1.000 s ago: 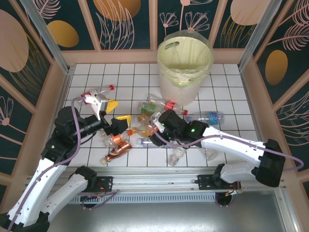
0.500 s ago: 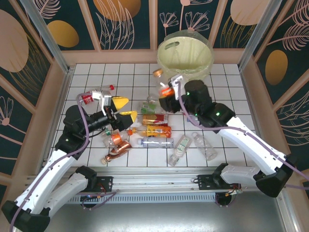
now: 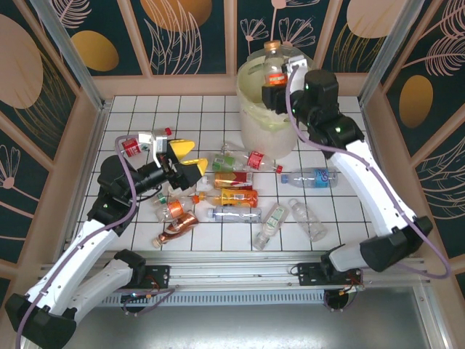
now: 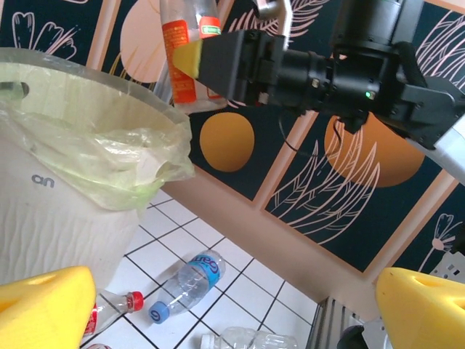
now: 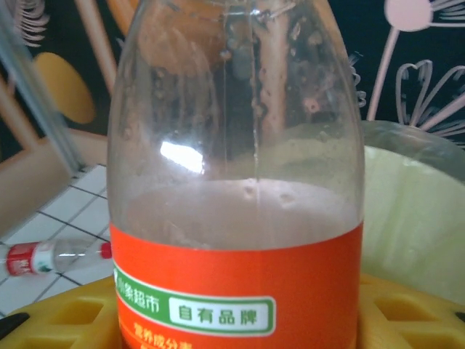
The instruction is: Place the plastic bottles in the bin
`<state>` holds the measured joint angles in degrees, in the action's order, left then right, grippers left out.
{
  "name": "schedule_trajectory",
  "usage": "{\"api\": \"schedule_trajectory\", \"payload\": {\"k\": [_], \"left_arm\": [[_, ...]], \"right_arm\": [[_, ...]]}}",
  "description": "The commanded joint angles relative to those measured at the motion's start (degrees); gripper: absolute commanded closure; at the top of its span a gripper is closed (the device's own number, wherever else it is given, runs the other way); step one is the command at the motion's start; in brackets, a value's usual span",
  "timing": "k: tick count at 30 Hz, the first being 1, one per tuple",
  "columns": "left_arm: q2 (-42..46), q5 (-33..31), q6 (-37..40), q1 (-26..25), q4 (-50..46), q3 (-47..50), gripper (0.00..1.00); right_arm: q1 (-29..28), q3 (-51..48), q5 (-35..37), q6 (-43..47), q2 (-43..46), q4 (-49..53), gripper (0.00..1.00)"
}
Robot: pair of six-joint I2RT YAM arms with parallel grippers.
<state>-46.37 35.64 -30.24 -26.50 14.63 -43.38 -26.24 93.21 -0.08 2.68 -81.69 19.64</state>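
Step in hand: orange-label bottle (image 5: 236, 218) to be dropped into bin (image 3: 265, 134).
Bottle clamped upright between right gripper (image 3: 276, 91) jaws; bin mouth judged below jaws.
Release best made once centred, clear of rim.
Left gripper (image 3: 189, 155) jaws spread wide, nothing between; other bottles (image 3: 234, 196) scattered just beyond.

plastic bottles (image 3: 234, 196): about twelve; they overlap, so the exact count is unclear
bin (image 3: 258, 134): one
arms (image 3: 367, 182): two
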Motion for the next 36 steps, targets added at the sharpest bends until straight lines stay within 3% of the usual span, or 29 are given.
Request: {"api": "schedule_trajectory", "payload": {"k": [1, 9, 18, 31, 36], "left_arm": [[-0.5, -2.09, 1.89, -0.22, -3.05, -1.32, 0.02], [-0.21, -4.7, 7.71, -0.22, -13.15, -3.78, 0.02], [-0.78, -8.49, 12.07, -0.22, -22.62, -5.57, 0.01], [-0.48, -14.03, 13.98, -0.22, -31.42, -4.71, 0.01], [0.74, -12.07, 13.64, -0.22, -29.91, -4.03, 0.02]], "right_arm": [[3.26, 6.36, -1.18, -0.23, -3.76, 1.65, 0.43], [8.62, 17.72, -2.14, -2.56, -14.96, 9.8, 0.43], [10.41, 26.11, -2.66, -2.95, -24.83, 18.66, 0.41], [10.65, 24.3, -5.35, -2.33, -27.4, 21.4, 0.34], [10.67, 23.93, -5.57, -2.33, -27.62, 21.31, 0.33]]}}
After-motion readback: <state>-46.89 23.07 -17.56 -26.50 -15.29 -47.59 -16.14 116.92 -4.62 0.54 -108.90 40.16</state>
